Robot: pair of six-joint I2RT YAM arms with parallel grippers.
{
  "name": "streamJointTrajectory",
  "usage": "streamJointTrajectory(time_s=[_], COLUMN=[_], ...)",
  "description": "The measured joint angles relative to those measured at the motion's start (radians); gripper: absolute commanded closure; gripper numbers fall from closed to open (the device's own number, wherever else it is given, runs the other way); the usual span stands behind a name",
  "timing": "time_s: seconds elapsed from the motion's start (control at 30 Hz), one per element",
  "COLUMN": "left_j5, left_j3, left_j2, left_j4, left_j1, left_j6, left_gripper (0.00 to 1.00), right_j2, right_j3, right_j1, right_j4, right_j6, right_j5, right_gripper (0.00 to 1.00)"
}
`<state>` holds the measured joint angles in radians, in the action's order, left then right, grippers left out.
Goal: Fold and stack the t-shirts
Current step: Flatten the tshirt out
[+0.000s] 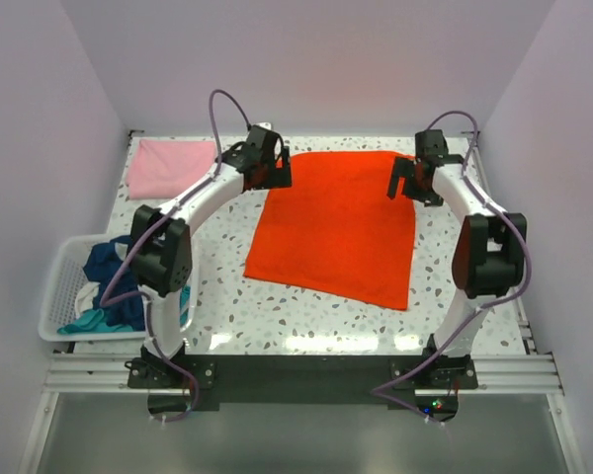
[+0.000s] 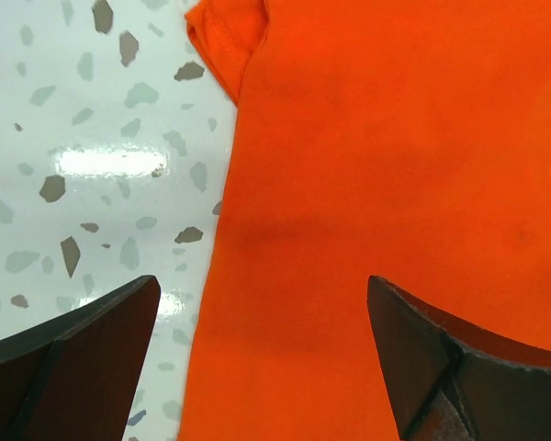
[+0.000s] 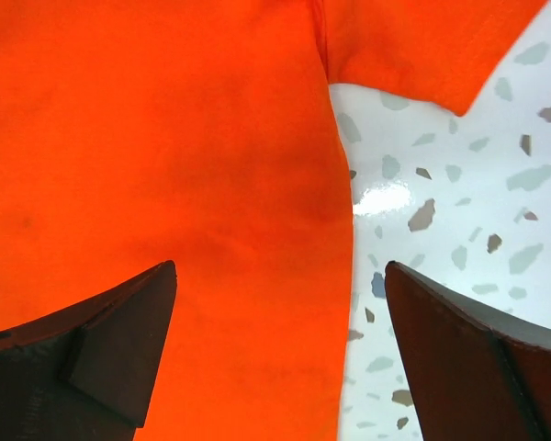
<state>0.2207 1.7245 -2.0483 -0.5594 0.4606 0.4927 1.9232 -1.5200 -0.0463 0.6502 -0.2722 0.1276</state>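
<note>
The white, grey-speckled tabletop carries a bright orange-red cloth t-shirt spread flat across its middle, with its far edge between the two arms. A white slatted plastic basket sits at the tabletop's left edge, beside the left arm. It holds a crumpled dark blue t-shirt and a teal t-shirt. A pale pink t-shirt lies folded flat in the far left corner, well apart from the orange-red one.

The left gripper hangs over the orange-red shirt's far left edge, its jaws spread wide and gripping nothing, one finger above bare tabletop and the other above cloth. The right gripper is likewise wide open and empty, straddling the shirt's far right edge just below the sleeve.
</note>
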Motion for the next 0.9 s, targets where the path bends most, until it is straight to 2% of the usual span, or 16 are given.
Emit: streamJointTrajectory(time_s=[0.17, 0.3, 0.5, 0.67, 0.73, 0.83, 0.87, 0.9], left_j5=[0.0, -0.011, -0.027, -0.055, -0.069, -0.082, -0.086, -0.087], left_j3=[-0.166, -0.35, -0.65, -0.813, -0.847, -0.893, -0.906, -0.917], left_j2=[0.214, 0.362, 0.533, 0.618, 0.626, 0.628, 0.628, 0.627], left_j4=[0.051, 0.068, 0.076, 0.08, 0.09, 0.112, 0.117, 0.12], left_j1=[0.0, 0.001, 0.012, 0.032, 0.043, 0.058, 0.061, 0.064], left_j6=[0.031, 0.074, 0.152, 0.199, 0.21, 0.231, 0.234, 0.242], left_gripper=[0.0, 0.0, 0.0, 0.0, 0.04, 0.19, 0.27, 0.3], right_j2=[-0.207, -0.383, -0.601, -0.724, -0.755, -0.772, -0.773, -0.773], right_j3=[0.112, 0.27, 0.525, 0.628, 0.646, 0.661, 0.663, 0.664], right_j1=[-0.001, -0.001, -0.001, -0.001, -0.001, -0.001, -0.001, -0.001], right_j4=[-0.029, -0.045, -0.051, -0.053, -0.057, -0.061, -0.06, -0.061], right_j6=[-0.031, -0.08, -0.163, -0.192, -0.198, -0.2, -0.2, -0.2], right_j5=[-0.009, -0.014, 0.013, 0.028, 0.032, 0.037, 0.037, 0.037], right_gripper=[0.01, 0.01, 0.01, 0.01, 0.01, 0.01, 0.01, 0.01])
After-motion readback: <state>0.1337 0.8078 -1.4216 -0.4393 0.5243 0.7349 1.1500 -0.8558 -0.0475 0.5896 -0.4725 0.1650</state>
